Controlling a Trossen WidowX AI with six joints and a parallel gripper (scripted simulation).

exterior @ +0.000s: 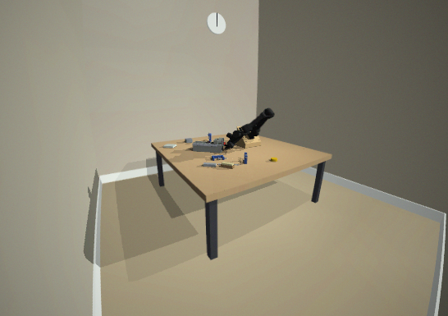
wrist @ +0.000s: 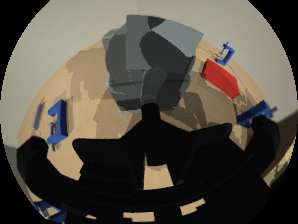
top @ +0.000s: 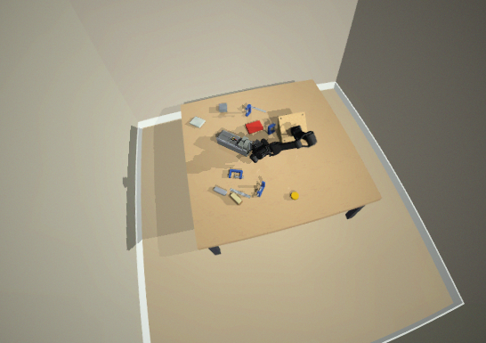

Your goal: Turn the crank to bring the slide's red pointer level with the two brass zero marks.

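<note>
The grey machine [top: 228, 142] [exterior: 206, 147] [wrist: 137, 47] stands on the table, its long body running away from the arm. Small yellowish spots show on its top in the top view, too small to tell as the brass marks. The red pointer cannot be made out, so its level against the marks cannot be told. My gripper [top: 252, 151] [exterior: 227, 145] [wrist: 149, 121] is at the machine's near end, shut on the crank handle. The handle is mostly hidden by the dark fingers; a grey crank part shows just beyond them in the wrist view.
A red box [top: 255, 126] [wrist: 220, 78] and a blue clamp [top: 273, 126] [wrist: 255, 114] stand to one side. Another blue clamp [top: 236, 171] [exterior: 218, 158] [wrist: 60, 121] is on the other side. A yellow cylinder [top: 295, 195] [exterior: 274, 159] and a white slab [top: 197, 122] [exterior: 170, 146] lie farther off.
</note>
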